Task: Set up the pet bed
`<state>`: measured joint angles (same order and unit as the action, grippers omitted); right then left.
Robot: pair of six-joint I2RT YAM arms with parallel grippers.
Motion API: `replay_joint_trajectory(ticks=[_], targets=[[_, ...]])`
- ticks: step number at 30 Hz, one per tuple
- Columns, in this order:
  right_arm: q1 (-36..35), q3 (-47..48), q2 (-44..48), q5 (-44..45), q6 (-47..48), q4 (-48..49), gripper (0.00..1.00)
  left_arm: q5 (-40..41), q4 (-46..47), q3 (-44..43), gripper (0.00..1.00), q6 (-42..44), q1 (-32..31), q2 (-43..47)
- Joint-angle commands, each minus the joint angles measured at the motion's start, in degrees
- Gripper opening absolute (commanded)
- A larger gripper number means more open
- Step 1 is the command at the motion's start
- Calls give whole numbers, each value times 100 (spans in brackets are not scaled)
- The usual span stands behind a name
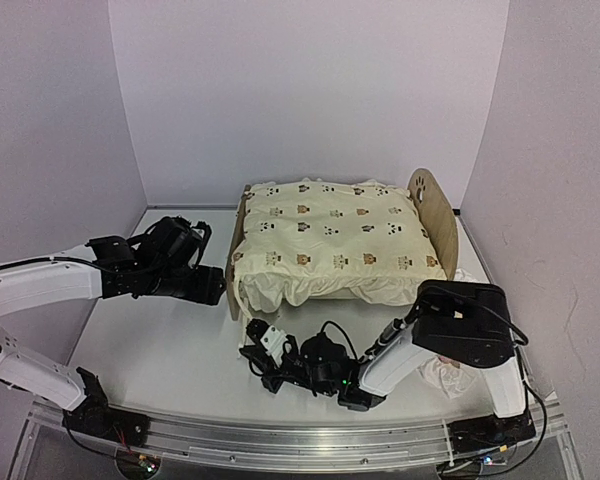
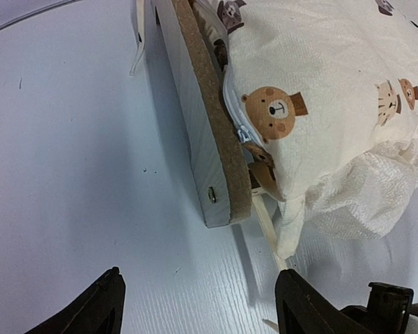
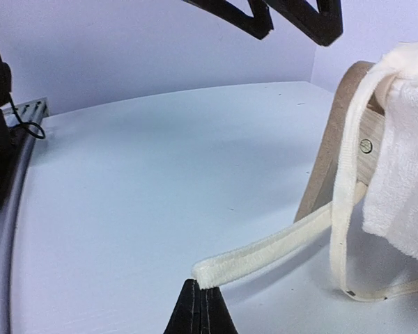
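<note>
Right claw (image 1: 263, 348) closed on string (image 1: 242, 300), low over table (image 1: 160, 340), just in front of bed (image 1: 435, 220). Left claw (image 1: 216, 285) jaws apart, empty, beside footboard (image 1: 233, 262). Bed mid-table toward back, headboard to right, cushion (image 1: 330, 240) on top.

Left wrist: left claw (image 2: 198, 313) wide, nothing between fingers. Footboard (image 2: 212, 139) ahead, cushion (image 2: 320, 104) bulging over it.

Right wrist: right claw (image 3: 200, 309) pinching string (image 3: 265, 247) end. String runs up to footboard (image 3: 338, 139).
</note>
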<state>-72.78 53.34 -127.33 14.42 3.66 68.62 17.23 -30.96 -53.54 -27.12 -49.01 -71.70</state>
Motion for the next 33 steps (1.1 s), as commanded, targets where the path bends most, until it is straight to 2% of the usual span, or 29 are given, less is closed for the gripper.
replay_joint_trajectory(ticks=[1,8,18,21,25,30,33], targets=[[-147,-206,645,-905,-688,-611,0,-394,64,83,76,-116,37,69],[-508,-401,935,-1499,-860,-1383,0,-1127,279,633,90,-230,32,300],[-528,-137,431,-1124,-1493,-1957,1,-2076,581,1127,81,-395,32,321],[-527,-166,542,-946,-1485,-2163,10,-2328,638,1206,79,-405,25,326],[-527,-155,753,-818,-1379,-2743,27,-2619,744,1333,76,-378,17,257],[-527,-349,1322,-571,-1114,-3510,32,-2604,866,1460,75,-431,13,274],[-527,-373,1721,118,-809,-3950,32,-2529,1011,1522,73,-480,17,282]])
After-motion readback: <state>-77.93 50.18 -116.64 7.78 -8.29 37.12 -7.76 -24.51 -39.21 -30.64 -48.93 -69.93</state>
